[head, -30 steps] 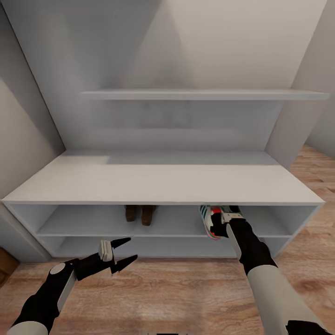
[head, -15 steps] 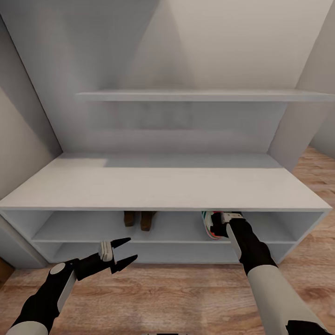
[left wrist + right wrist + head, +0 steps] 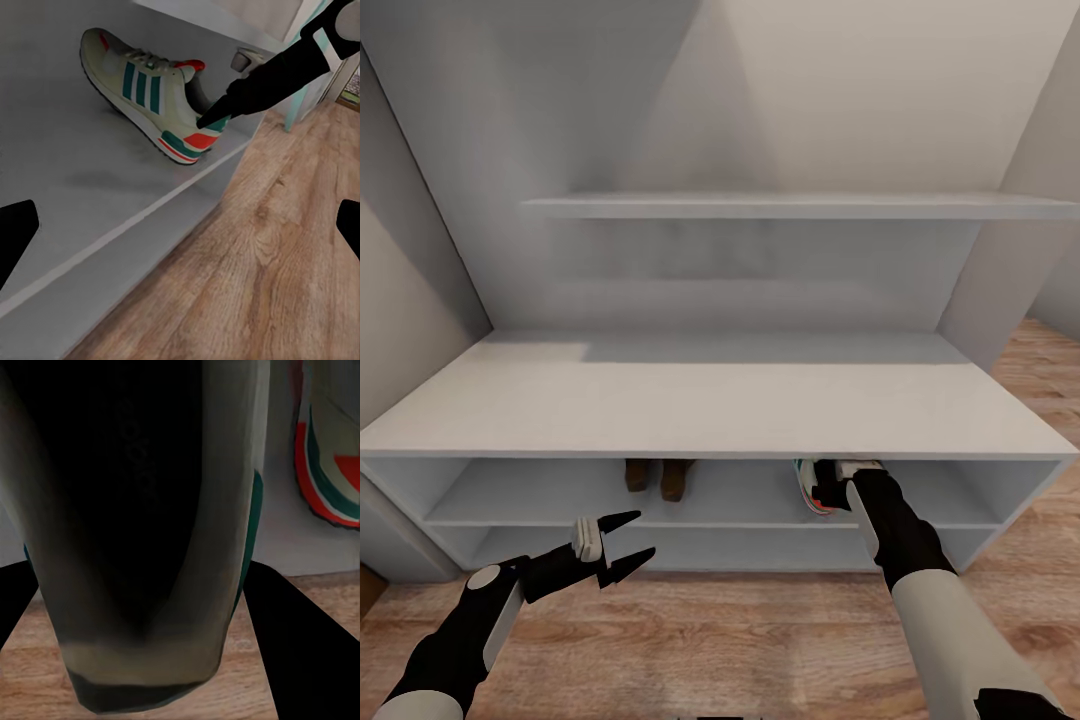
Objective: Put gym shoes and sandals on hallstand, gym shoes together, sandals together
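Hallstand (image 3: 710, 410) upper shelf, gym shoe (image 3: 146, 86) at front edge, right pincer (image 3: 828, 488) gripping.

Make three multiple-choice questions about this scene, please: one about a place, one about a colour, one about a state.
1. Where at the hallstand do the two sandals stand?
A) on its top board
B) on its upper shelf
C) in front of it, on the planks

2. What colour are the side stripes of the gym shoe?
A) teal-green
B) blue
C) black

3. What is the state of the left gripper?
A) open, holding nothing
B) shut on a sandal
C) shut on a gym shoe

Answers:
1 B: the head view shows them side by side just under the top board.
2 A: the left wrist view shows teal-green stripes on the white side.
3 A: its fingers are spread apart over the corridor floor, with nothing between them.
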Motion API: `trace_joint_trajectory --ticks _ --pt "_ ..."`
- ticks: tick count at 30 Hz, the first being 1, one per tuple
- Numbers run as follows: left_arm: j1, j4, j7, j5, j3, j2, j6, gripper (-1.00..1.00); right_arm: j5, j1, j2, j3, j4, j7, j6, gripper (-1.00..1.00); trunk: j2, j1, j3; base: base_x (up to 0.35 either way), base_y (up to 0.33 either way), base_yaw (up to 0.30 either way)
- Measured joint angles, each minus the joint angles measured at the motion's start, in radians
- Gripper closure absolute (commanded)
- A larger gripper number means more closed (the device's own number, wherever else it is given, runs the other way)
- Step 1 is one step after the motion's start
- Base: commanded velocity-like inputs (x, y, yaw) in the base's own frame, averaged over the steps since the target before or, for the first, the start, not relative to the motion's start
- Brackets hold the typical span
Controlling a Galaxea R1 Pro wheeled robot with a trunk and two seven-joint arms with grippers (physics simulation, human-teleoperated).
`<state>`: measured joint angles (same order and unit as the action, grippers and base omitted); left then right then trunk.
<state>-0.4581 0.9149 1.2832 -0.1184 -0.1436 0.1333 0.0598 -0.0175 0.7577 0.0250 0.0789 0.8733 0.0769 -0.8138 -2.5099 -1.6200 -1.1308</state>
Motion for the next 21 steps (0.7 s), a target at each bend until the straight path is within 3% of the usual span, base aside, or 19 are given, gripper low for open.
trace_joint_trajectory --ticks 21 --pt "0.0 0.0 0.0 0.0 0.0 0.0 0.0 -1.0 -0.001 0.0 0.0 0.0 0.0 0.0 0.0 1.0 0.0 0.0 0.0 0.022 0.0 0.0"
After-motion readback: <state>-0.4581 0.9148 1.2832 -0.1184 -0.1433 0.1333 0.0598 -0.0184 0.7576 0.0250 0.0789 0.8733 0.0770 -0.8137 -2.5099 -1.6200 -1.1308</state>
